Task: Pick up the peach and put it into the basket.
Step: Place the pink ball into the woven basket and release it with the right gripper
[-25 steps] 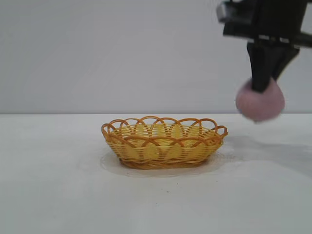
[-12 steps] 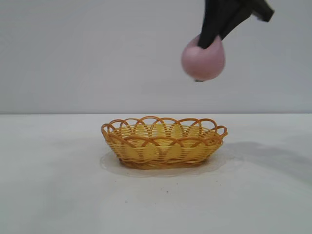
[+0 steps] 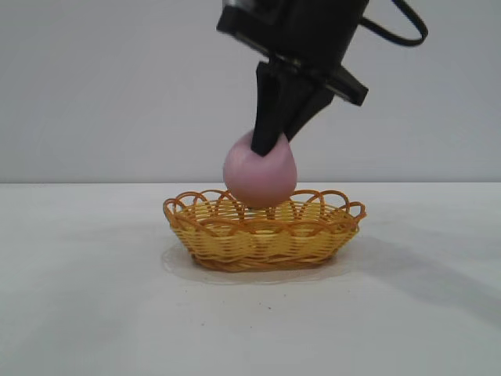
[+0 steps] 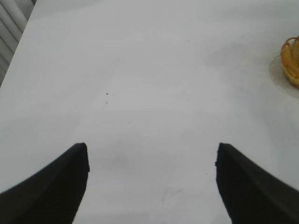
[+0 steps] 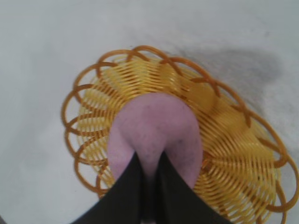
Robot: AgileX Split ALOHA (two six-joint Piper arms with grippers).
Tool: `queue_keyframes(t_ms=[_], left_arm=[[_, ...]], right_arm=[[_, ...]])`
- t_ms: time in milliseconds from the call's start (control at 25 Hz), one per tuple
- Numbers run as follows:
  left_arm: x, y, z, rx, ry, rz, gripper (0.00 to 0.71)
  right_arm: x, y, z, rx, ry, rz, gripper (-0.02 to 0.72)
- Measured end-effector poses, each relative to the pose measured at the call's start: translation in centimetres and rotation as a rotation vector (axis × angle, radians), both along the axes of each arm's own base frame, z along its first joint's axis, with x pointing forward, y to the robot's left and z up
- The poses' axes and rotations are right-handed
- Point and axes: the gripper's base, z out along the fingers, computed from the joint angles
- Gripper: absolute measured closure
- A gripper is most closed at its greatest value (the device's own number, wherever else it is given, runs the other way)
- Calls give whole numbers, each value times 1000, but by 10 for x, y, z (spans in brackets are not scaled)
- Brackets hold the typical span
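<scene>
Fingers of the left gripper (image 4: 149, 179) are seen spread wide over the bare white table (image 4: 140, 93), well apart from the basket (image 3: 264, 229). Since half a second ago, the peach (image 3: 260, 175) has been carried leftward and lowered from high above the basket's right part to just over its middle, its underside showing in front of the looped far rim. It is clenched from above by the right gripper (image 3: 270, 143). A pale grey wall (image 3: 117, 86) is seen behind the table.
</scene>
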Motion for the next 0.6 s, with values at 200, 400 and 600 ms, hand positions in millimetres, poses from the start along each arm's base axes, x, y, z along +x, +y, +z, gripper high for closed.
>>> queue_keyframes(t_ms=[200, 400, 600], left_arm=[[0, 0, 0, 0, 0, 0, 179], [0, 0, 0, 0, 0, 0, 179], [0, 0, 0, 0, 0, 0, 179]], right_arm=[[1, 0, -5, -6, 10, -1, 487], [-1, 0, -6, -11, 27, 7, 366], [-2, -4, -3, -46, 27, 13, 316]])
